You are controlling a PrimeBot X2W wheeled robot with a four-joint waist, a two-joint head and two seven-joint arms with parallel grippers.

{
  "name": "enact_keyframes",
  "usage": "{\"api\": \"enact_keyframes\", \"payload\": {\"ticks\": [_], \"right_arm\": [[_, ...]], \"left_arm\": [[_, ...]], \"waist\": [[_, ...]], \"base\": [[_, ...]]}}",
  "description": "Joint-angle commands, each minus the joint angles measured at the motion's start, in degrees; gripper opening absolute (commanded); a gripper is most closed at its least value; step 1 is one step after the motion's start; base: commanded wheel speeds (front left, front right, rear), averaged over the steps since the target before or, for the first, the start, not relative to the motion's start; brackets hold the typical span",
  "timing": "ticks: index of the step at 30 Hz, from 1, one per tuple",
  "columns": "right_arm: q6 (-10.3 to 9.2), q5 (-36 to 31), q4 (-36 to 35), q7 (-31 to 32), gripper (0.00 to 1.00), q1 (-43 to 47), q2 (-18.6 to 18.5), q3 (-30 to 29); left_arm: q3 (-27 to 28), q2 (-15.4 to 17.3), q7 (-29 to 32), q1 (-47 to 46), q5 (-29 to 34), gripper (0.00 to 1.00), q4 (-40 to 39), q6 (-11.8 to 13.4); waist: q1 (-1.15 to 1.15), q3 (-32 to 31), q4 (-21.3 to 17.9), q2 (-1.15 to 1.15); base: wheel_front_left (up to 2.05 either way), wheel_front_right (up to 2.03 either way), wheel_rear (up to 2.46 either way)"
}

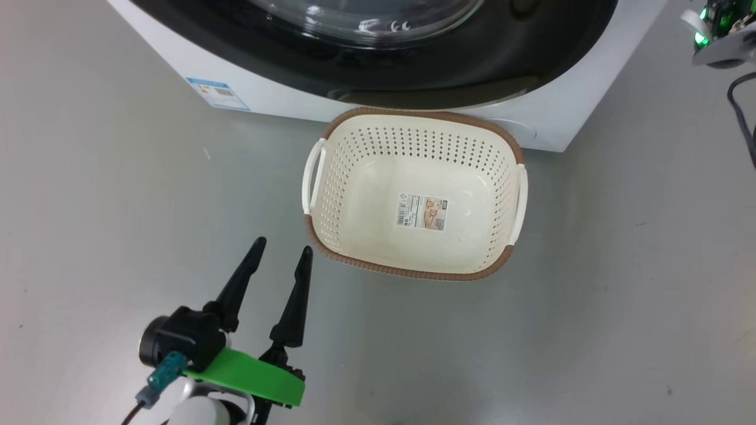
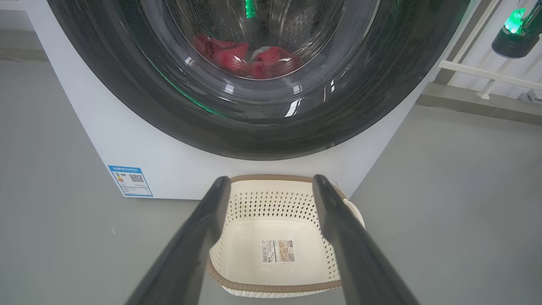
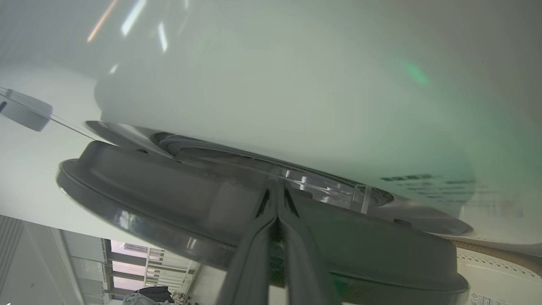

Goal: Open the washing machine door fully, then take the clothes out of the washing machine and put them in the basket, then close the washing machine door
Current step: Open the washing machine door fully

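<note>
Left gripper (image 1: pixel 283 245) idle with fingers apart, right gripper (image 3: pixel 277 190) with fingers together at the door edge.
Left to right: the left gripper holds nothing and hovers over the grey floor (image 1: pixel 88 206), just off the basket's near-left corner. The basket (image 1: pixel 407 273) sits on the floor with only its sticker inside, its back rim against the washing machine (image 1: pixel 283 94). Behind the door (image 1: pixel 472 65) glass, the red clothes (image 2: pixel 254 59) lie low in the drum. On the door's right side, the right fingers are pressed flat together with their tips at the seam between the black rim and the white front, where a narrow gap shows.
</note>
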Motion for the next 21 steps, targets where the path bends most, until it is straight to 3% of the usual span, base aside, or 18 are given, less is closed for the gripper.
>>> {"api": "enact_keyframes", "payload": {"ticks": [1, 11, 21], "right_arm": [[0.03, 0.28, -0.64, 0.61, 0.0, -1.69, 0.31, 0.12], [0.03, 1.58, 2.74, 5.48, 0.0, -3.98, 1.05, 0.61], [0.03, 1.5, 1.23, 8.59, 0.0, -0.69, 1.88, 1.84]], "left_arm": [[1.6, 0.78, -0.69, -1.09, -0.52, 1.0, -1.02, -0.32], [1.29, 0.76, -0.69, -1.61, -1.52, 1.0, -1.11, -0.32], [1.26, 0.76, -0.69, -1.07, -1.7, 1.0, -1.0, -0.32]], "waist": [[0.0, 0.55, 0.47, 0.0], [0.0, 1.02, 1.12, 0.0], [0.0, -0.86, 0.46, 0.0]], "base": [[0.0, 0.0, 0.0], [0.0, 0.0, 0.0], [0.0, 0.0, 0.0]]}}
